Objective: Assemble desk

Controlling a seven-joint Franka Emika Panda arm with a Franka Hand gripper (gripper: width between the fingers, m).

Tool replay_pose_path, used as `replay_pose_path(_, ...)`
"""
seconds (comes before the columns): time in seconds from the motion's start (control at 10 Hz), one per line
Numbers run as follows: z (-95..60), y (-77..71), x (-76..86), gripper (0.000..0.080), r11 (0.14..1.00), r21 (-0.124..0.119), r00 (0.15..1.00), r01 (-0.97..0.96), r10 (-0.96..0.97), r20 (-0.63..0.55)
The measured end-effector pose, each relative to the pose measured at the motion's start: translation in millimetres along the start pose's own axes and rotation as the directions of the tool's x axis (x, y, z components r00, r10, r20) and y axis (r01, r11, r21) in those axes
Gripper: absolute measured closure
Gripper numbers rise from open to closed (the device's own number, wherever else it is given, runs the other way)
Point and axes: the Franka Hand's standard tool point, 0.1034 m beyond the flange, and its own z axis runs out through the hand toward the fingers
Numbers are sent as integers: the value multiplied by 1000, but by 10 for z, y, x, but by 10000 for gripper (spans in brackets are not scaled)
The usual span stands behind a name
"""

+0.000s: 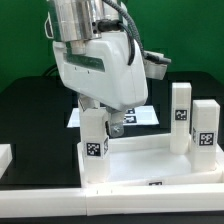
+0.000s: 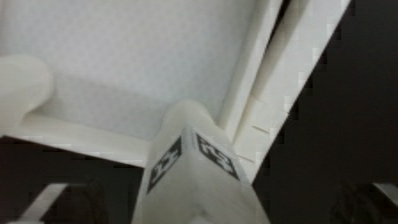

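The white desk top [image 1: 150, 165] lies flat on the black table with its raised rim up. A tagged leg [image 1: 94, 138] stands upright at its corner on the exterior view's left. My gripper [image 1: 102, 122] comes down from above and is shut on the upper part of this leg. Two more tagged legs [image 1: 180, 115] [image 1: 206, 130] stand upright along the desk top's edge on the exterior view's right. In the wrist view the held leg [image 2: 196, 165] runs between my gripper [image 2: 196, 205] toward the desk top [image 2: 125, 70] and its rim [image 2: 267, 80]; the fingers are barely visible.
The marker board [image 1: 138, 116] lies behind the desk top, partly hidden by the arm. Long white border bars [image 1: 40, 192] run along the front and at the exterior view's left [image 1: 5, 155]. A white rounded part [image 2: 18, 90] shows at the wrist view's edge.
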Motion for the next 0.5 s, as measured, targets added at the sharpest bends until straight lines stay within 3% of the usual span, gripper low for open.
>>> replay_pose_path(0.3,2,5,6,151,976,-2,976,220,-220,-1)
replay_pose_path(0.4,3,14,7,151,890,-31,891,454,-455,-6)
replay_pose_path(0.5,9,21,-5,151,820,-38,820,572,-572,4)
